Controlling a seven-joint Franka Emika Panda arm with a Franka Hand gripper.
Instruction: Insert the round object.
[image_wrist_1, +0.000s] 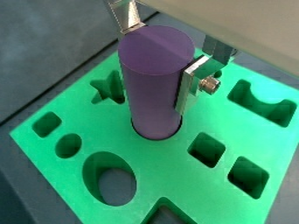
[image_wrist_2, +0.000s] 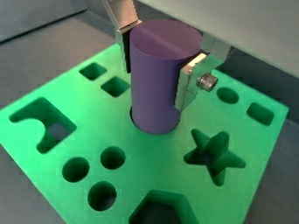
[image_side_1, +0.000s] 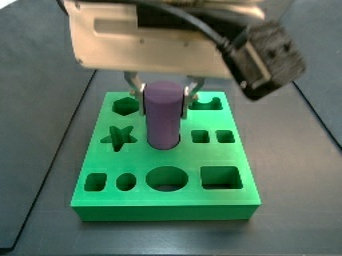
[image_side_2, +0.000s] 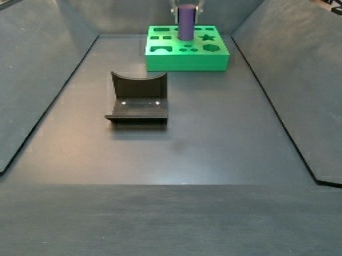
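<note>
The gripper (image_wrist_1: 163, 54) is clamping the upper part of the round object (image_wrist_1: 155, 83), holding it upright with its lower end sitting in the round hole of the green board (image_side_1: 167, 205) at the far end of the worktop (image_side_2: 160, 170). Insertion step looks nearly finished; next move probably calls for pushing straight down, then letting go.

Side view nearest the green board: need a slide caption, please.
Gripper holds the purple cylinder upright, its base in the green shape board.
</note>
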